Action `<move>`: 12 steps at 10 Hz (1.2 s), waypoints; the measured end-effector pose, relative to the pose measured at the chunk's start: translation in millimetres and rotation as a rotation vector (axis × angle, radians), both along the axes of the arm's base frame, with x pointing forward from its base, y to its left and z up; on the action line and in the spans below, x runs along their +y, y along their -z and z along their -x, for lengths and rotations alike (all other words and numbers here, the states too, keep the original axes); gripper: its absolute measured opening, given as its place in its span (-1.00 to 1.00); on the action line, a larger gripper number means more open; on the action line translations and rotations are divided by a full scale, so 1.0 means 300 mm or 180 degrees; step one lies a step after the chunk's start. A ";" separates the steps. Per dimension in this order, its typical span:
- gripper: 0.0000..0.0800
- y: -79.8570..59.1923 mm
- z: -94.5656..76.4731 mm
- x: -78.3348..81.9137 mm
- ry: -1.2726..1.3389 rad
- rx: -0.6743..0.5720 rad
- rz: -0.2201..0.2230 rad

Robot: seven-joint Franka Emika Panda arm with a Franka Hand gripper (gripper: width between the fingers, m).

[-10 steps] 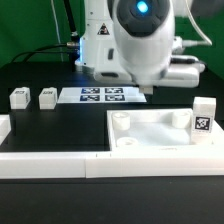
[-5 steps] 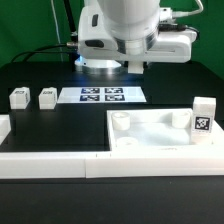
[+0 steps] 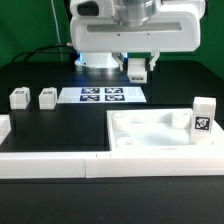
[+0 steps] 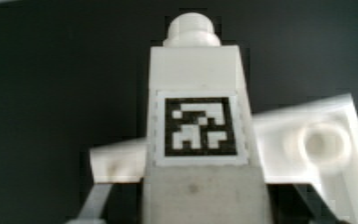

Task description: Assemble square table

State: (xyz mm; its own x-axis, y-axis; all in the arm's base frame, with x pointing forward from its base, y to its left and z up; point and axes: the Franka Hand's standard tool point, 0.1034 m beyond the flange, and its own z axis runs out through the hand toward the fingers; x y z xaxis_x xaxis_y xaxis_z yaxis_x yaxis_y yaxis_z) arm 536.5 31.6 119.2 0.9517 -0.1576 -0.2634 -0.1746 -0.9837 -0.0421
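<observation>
Leg fitting is the step in hand. The gripper (image 3: pixel 137 70) is clenched on a white tagged leg peg (image 3: pixel 137 66), which hangs clear of the table in the upper middle of the exterior view, above the far edge of the marker board (image 3: pixel 104 96). In the wrist view this peg runs lengthwise between the fingers, with its tag facing the camera and a rounded stud at its free end. A round corner socket (image 4: pixel 318 150) shows beyond it and off to one side, so the stud and the hole do not look lined up yet.

The tabletop panel (image 3: pixel 150 150) lies flat in the lower right of the exterior view. A second leg peg (image 3: pixel 203 118) stands upright at its near right corner; whether it is fully seated I cannot tell. Two spare pegs (image 3: pixel 18 98) (image 3: pixel 47 97) sit well apart from the panel at the middle left.

The next move probably calls for carrying the held peg over a free socket, centring the stud on the hole with the peg upright, then lowering it and turning or pressing it home.
</observation>
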 end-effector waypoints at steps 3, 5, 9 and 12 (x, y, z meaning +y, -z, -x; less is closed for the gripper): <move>-0.27 0.015 0.001 0.002 0.0013 -0.0512 0.0073; -0.27 0.021 -0.023 -0.004 0.0006 -0.1073 0.0182; -0.27 -0.096 -0.251 -0.122 -0.0074 -0.2165 0.0467; -0.27 -0.092 -0.245 -0.138 -0.0127 -0.2807 0.0683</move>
